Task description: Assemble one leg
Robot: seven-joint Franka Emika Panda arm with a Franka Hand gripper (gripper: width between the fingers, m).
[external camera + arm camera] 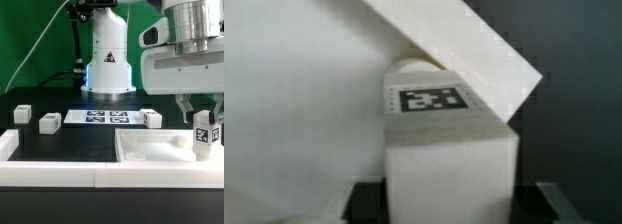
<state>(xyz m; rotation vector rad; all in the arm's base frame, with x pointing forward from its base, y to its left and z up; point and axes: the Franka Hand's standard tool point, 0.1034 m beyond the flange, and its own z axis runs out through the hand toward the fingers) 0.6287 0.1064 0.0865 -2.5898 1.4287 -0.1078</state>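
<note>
One arm (180, 55) pointing straight down, fingers (204, 118) clamped on upright leg (205, 138), over a corner of the tray-like part (140, 152)

Robotics lab: green backdrop (30, 40), black table (70, 145), marker board (105, 118), robot base (108, 65).

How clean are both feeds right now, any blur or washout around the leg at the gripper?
Exterior view: evenly lit and fairly sharp; the leg in the gripper stands out, but the white tray-like part is washed out, little surface detail. Wrist view: soft focus; the leg fills the lower middle of the frame, its tag slightly blurred, white surfaces merging.
</note>
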